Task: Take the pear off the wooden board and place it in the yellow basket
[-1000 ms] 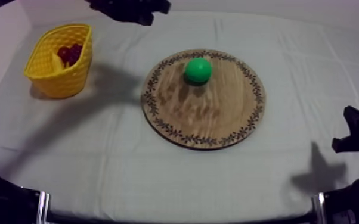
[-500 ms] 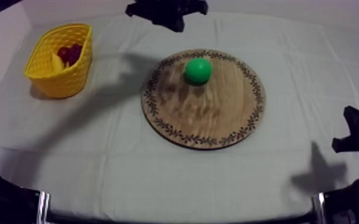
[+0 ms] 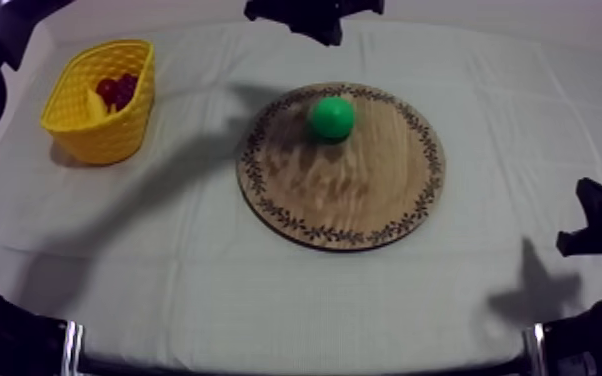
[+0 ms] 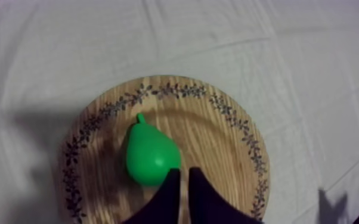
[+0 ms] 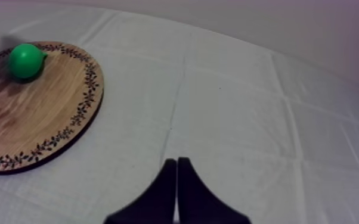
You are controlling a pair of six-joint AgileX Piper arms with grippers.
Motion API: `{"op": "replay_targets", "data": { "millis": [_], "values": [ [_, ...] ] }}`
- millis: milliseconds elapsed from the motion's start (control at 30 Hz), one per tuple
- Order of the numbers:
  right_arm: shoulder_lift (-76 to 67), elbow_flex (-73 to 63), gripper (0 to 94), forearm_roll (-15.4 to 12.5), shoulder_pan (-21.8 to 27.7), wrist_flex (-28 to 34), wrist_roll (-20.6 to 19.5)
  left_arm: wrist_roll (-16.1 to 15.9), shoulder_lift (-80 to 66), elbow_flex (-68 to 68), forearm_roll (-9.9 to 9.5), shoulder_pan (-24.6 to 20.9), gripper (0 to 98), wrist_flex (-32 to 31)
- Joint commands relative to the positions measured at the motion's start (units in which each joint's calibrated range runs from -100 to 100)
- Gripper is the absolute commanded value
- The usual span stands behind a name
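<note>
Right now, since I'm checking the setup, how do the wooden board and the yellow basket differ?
The wooden board lies flat and round at mid-table, while the yellow basket stands with woven walls at the far left. The board bears the green pear, whereas the basket holds red fruit. Both rest on the cloth.

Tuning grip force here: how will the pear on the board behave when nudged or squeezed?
The pear lies on its side on the flat wooden board, so a nudge would probably roll it, curving toward its narrow stem end. Its rounded, smooth-looking skin may slip from the left tool unless gripped across the wide belly.
</note>
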Motion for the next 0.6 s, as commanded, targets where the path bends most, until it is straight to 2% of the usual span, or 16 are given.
{"op": "replay_targets", "data": {
  "millis": [0, 100, 167, 267, 567],
  "values": [
    [0.04, 0.00, 0.3, 0.00, 0.01, 0.00, 0.01, -0.10, 0.11, -0.03, 0.09, 0.01, 28.2, 0.98],
    [0.04, 0.00, 0.3, 0.00, 0.01, 0.00, 0.01, 1.09, 0.28, 0.47, 0.08, 0.01, 54.8, 3.38],
    [0.04, 0.00, 0.3, 0.00, 0.01, 0.00, 0.01, 1.87, 0.28, 1.01, 0.21, -0.02, 64.0, 4.28],
    [0.04, 0.00, 0.3, 0.00, 0.01, 0.00, 0.01, 2.76, 0.37, 1.58, 0.55, 0.00, 69.9, 4.85],
    [0.04, 0.00, 0.3, 0.00, 0.01, 0.00, 0.01, 3.22, 1.07, 2.70, 2.24, -0.33, 76.0, 5.13]
  ]
}}
